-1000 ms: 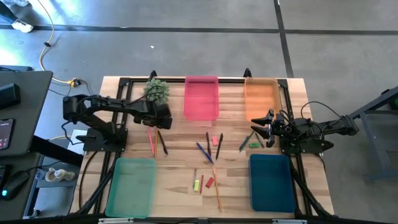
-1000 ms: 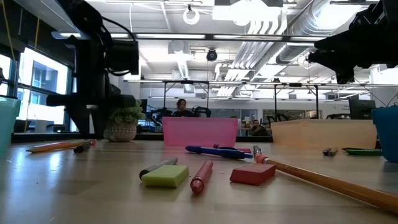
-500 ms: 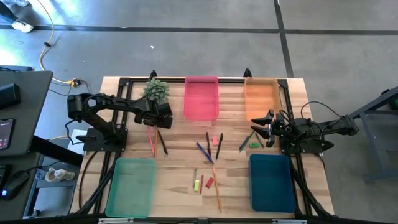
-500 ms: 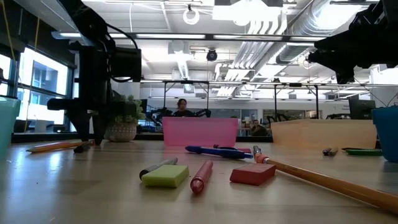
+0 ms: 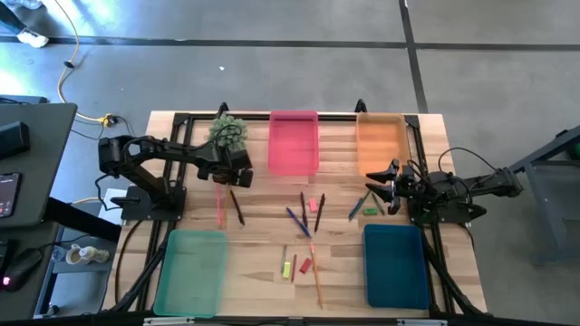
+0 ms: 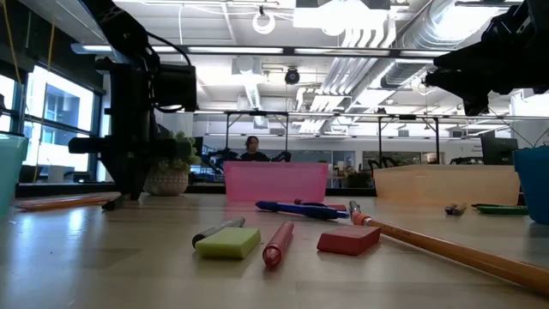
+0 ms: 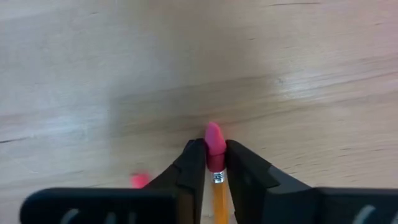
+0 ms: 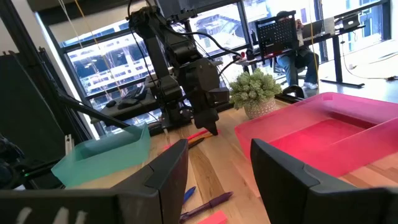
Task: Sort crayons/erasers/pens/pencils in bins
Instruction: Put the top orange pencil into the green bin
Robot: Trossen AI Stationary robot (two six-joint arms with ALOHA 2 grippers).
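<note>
Risk: we judge the hold as slight, since the left gripper (image 7: 214, 165) pinches the pencil (image 7: 217, 186) right at its pink rubber tip and metal band; lifted from that end, the long shaft could swing down, twist between the fingers or drop out.
Second risk: the pencil lies just beside a dark pen (image 5: 237, 209) in the high view; a dragging tip could push that pen aside.
Third risk: the potted plant (image 5: 228, 131) stands right behind the left arm, and a wide swing toward a bin might brush it.
Left arm pose: we see it reaching in from the left edge of the high view, wrist bent down over the upper left part of the table (image 5: 263, 263), gripper at the table surface; in the low view it stands as a dark upright column at the left.
Left fingers: closed on the pencil's rubber end, one finger on each side.
Right arm pose: it waits at the right edge of the table, right gripper (image 5: 391, 186) raised between the orange bin (image 5: 381, 145) and the blue bin (image 5: 396, 267).
Right fingers: spread apart, nothing between them.
Pencil: upper left of the table, running down the frame from the gripper, above the green bin (image 5: 190, 272).
Other items: pens, erasers and a second long pencil (image 5: 315, 276) lie scattered mid-table; the pink bin (image 5: 293, 143) sits at top centre.
Progress: we judge the sorting as barely begun; the bins look empty from above.
</note>
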